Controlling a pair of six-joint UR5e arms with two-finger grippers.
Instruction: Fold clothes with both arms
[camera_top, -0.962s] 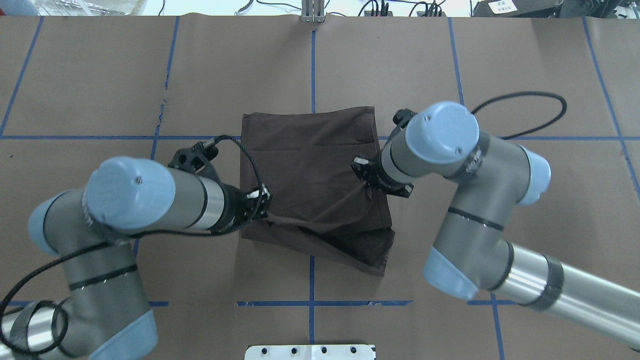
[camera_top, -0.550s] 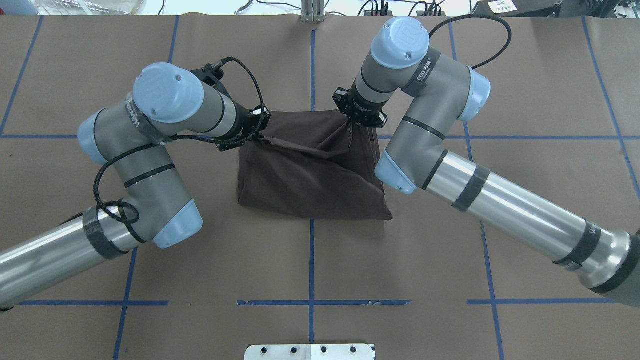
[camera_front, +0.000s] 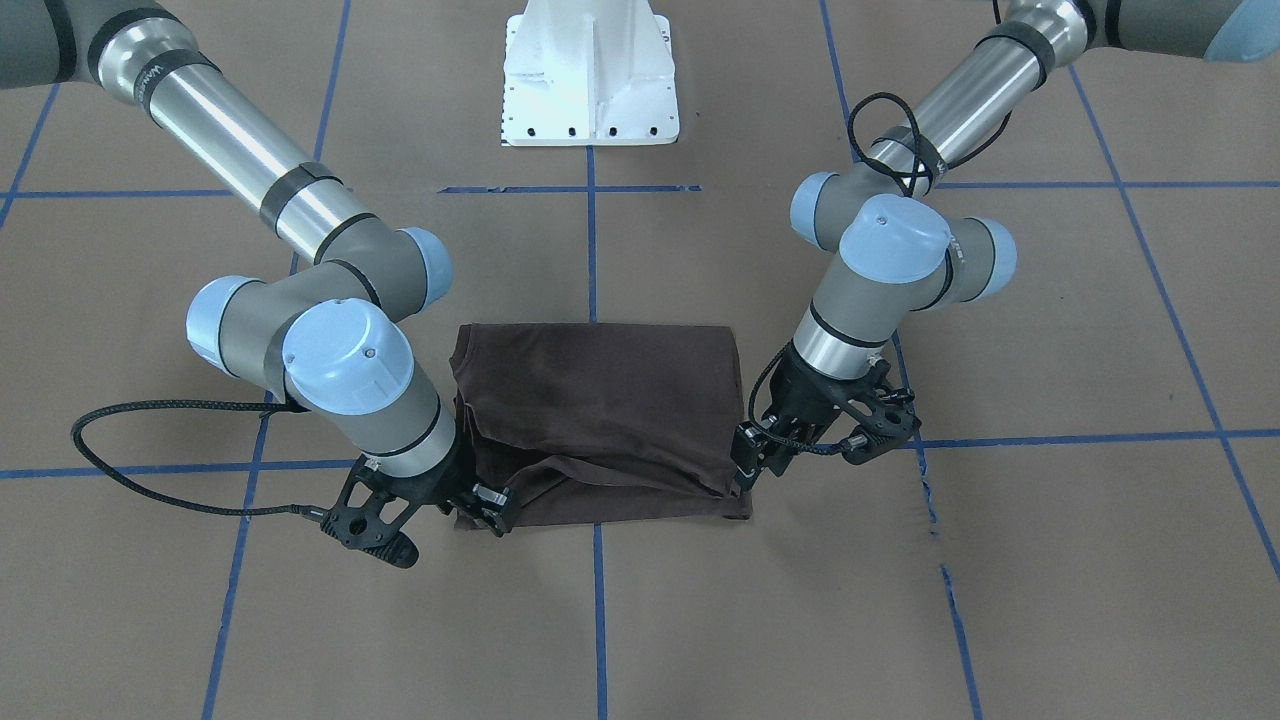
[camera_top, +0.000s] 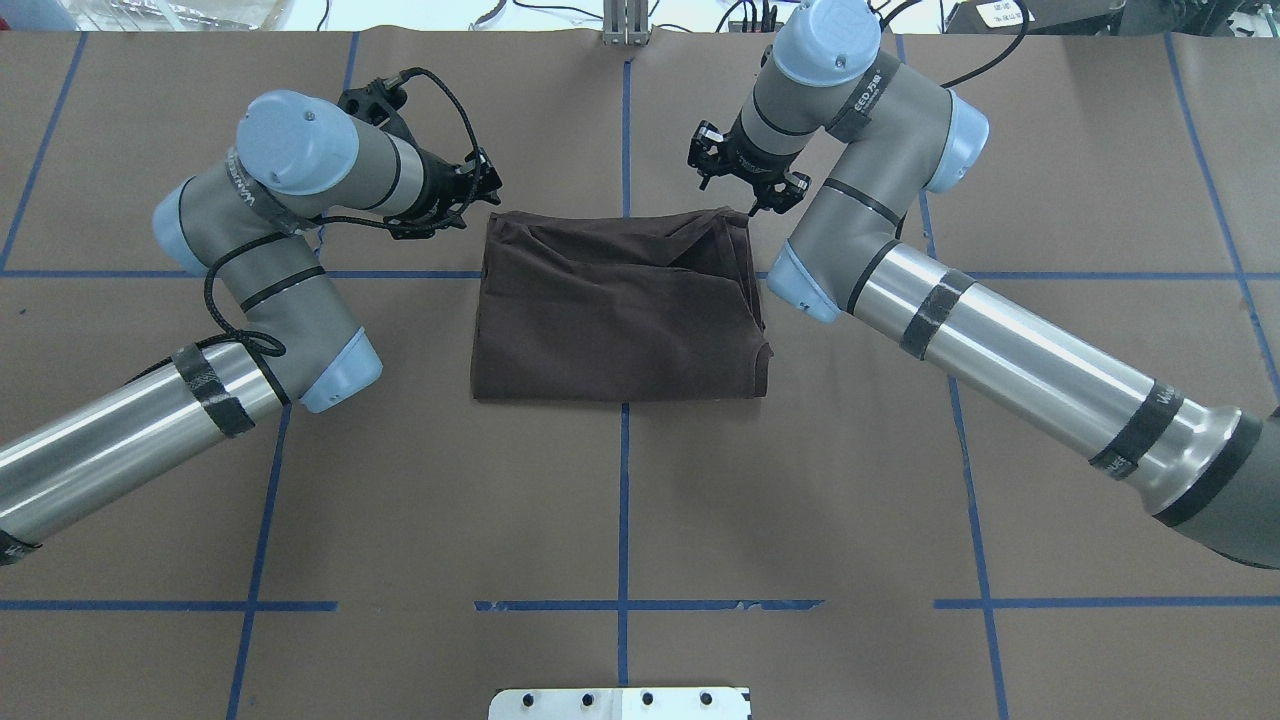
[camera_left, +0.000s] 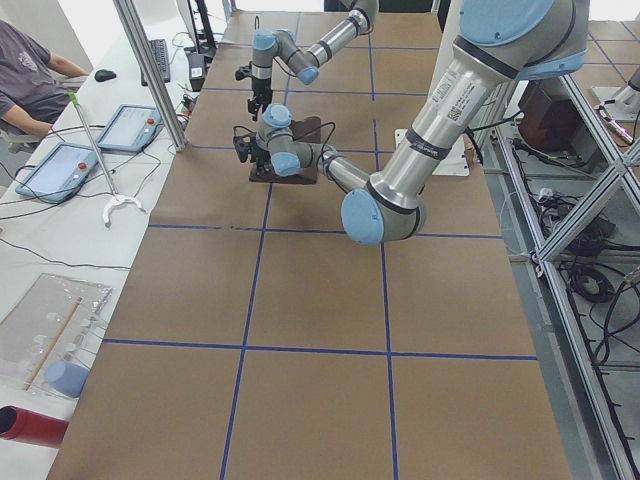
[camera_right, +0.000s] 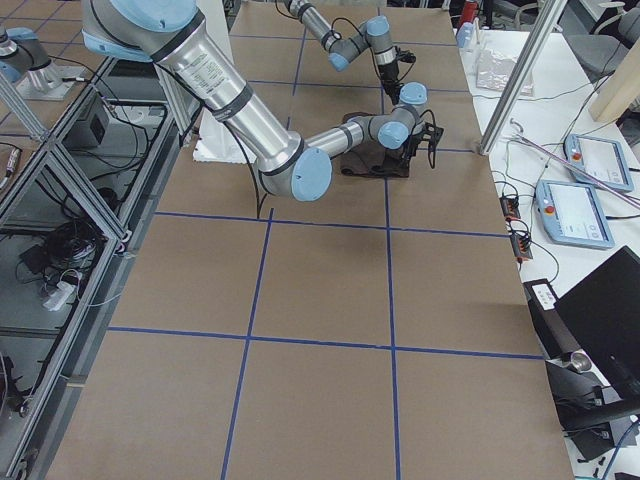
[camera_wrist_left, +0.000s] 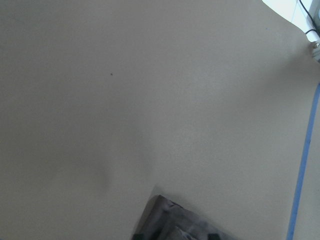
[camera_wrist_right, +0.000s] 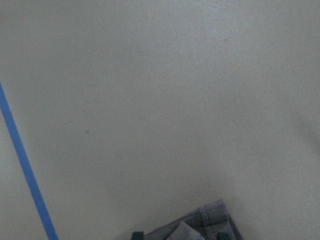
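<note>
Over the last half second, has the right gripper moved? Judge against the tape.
Yes. The right gripper moved farther past the horizontal blue tape line, away from the robot, off the T-shirt.

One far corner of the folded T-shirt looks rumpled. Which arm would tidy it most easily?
Probably the right: the right gripper sits open at that rumpled corner of the T-shirt, while the left gripper is at the smoother opposite corner.

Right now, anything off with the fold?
Yes. The T-shirt is rumpled along its edge away from the robot: layers don't line up, and cloth bunches at the corner by the right gripper. Its near edge lies straight.
</note>
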